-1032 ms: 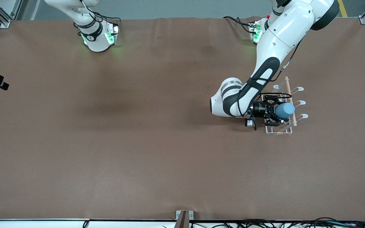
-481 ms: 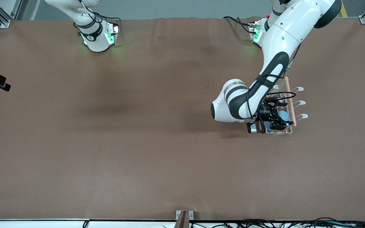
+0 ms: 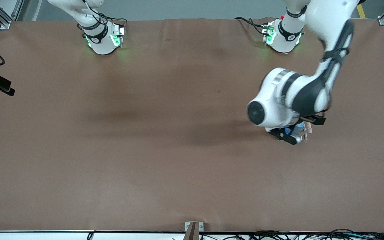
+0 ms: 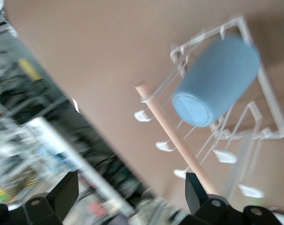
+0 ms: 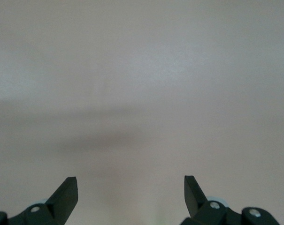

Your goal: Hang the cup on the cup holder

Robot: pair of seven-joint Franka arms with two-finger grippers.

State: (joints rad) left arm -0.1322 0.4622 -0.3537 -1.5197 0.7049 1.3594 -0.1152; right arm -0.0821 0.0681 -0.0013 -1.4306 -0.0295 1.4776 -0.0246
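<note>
While the front view hides it, the cup [image 4: 217, 80] apparently hangs on the cup holder [image 4: 254, 123]; left gripper [image 4: 131, 197] spread, empty.

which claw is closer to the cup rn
Left. The left claw is open just off the cup, which sits on the rack. The right claw waits, open, up by its base, with no cup in its view.

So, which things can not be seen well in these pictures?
- Front view: the left arm's wrist covers most of the cup holder and the cup.
- Left wrist view: motion blur; which prong carries the cup on the cup holder is unclear.
- Left gripper and right gripper: only open fingertips show, cut by the edge.
</note>
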